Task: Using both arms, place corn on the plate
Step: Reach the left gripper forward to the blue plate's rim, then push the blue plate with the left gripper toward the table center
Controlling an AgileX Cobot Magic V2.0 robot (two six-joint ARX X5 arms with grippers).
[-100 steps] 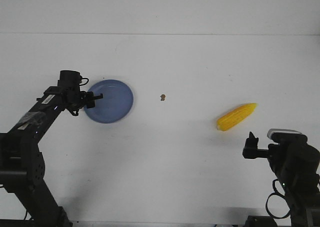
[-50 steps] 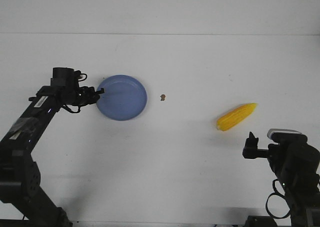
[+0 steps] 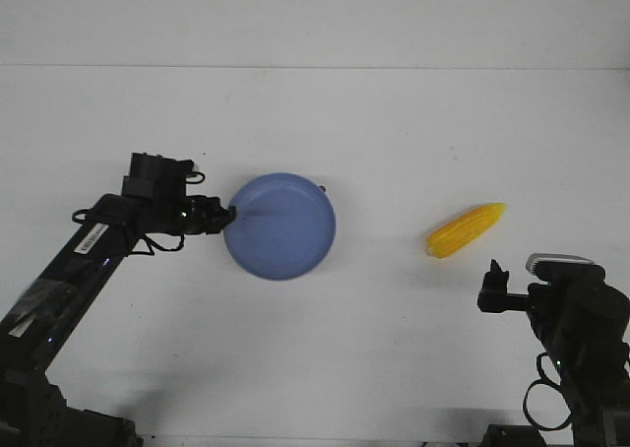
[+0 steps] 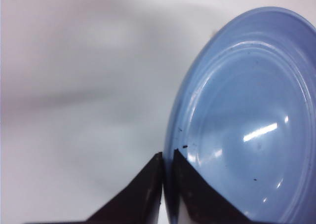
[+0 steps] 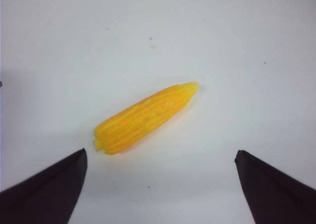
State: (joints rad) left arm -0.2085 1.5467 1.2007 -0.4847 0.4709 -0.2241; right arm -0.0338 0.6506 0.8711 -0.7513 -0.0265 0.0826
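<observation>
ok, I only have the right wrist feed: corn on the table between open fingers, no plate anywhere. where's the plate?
Observer: The plate is left of centre above the table, well apart from the corn.
Operator: is left arm on it?
Observer: Yes. The left gripper is shut on the plate's near rim, one finger on each side.
Operator: plate flat or lifted?
Observer: Lifted. The left wrist view shows it tilted.
Operator: and right arm relative to the corn?
Observer: From the front, the right gripper sits nearer the robot than the corn, not touching it.
</observation>
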